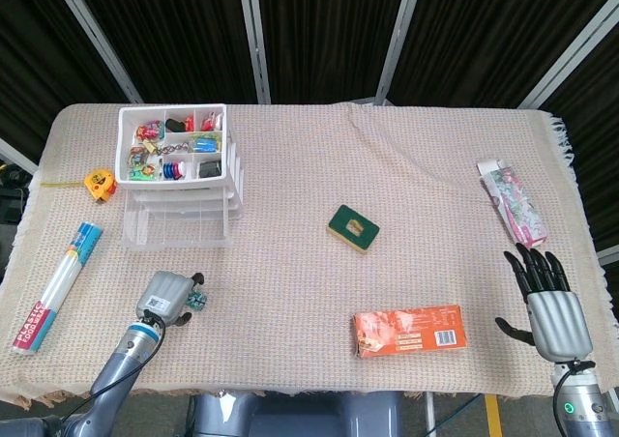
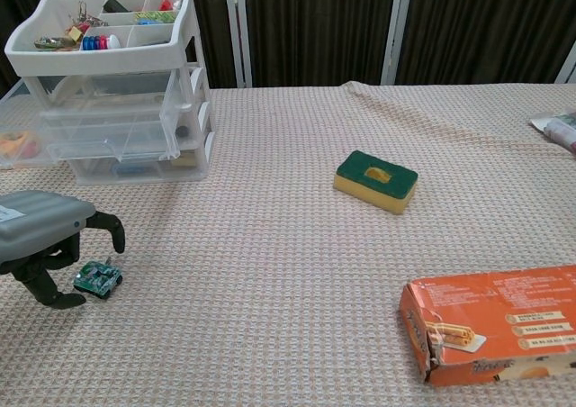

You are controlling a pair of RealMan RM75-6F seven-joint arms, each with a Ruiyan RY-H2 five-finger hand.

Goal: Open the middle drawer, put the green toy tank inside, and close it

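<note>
Two hands: we see the left hand low at 7 o'clock on the table, its fingers curled down around the green toy tank; the right hand is raised at 4 o'clock, fingers spread, holding nothing.
Tank: on the cloth, between the left hand's fingertips; we cannot tell whether they press it or only bracket it, so the grip is unconfirmed.
Drawers: the clear drawer unit stands at 10 o'clock, an organiser tray of small items on top; the middle drawer looks drawn forward, so we judge the opening done.
Risk, grasp: the tank is small and low; fingers closing unevenly could flick it away or drag the woven tablecloth.
Risk, placing: a loose pinch could drop it short of the drawer, or knuckles could knock the light unit backward.
Risk, closing: an off-centre push may skew the drawer or slide the whole unit.
Bystanders: the sponge and orange box lie well apart from the path.
</note>
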